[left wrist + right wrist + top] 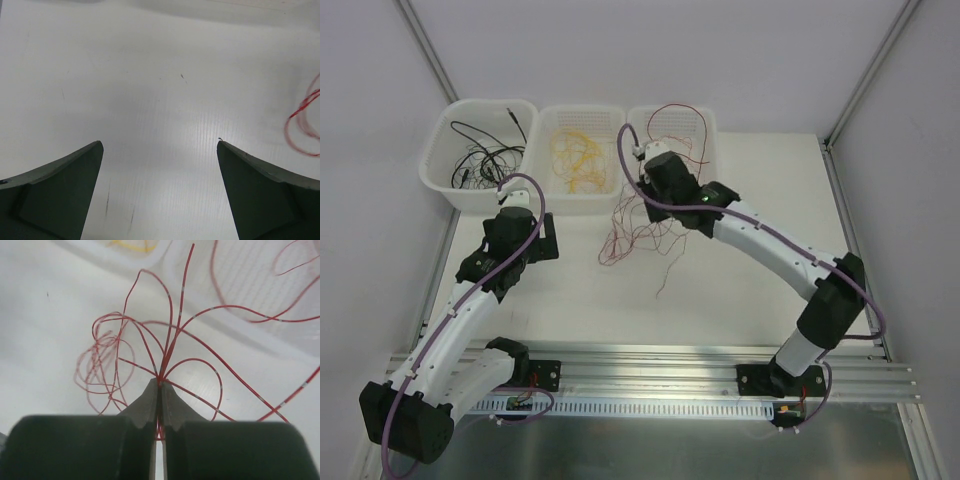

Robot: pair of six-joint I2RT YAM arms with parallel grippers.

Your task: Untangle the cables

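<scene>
White counter (740,260) lies under everything. Red cables (161,371) are pinched in the right fingers (160,390), which are clamped together on several strands. Loops fan out ahead of those fingers and to their left on the counter, and other strands trail ahead-right into a white basket (260,295). Left fingers (160,150) stand wide apart above the counter, with a red loop off to their right.

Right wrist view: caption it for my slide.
Right gripper shut on red cables near a white basket.
</scene>
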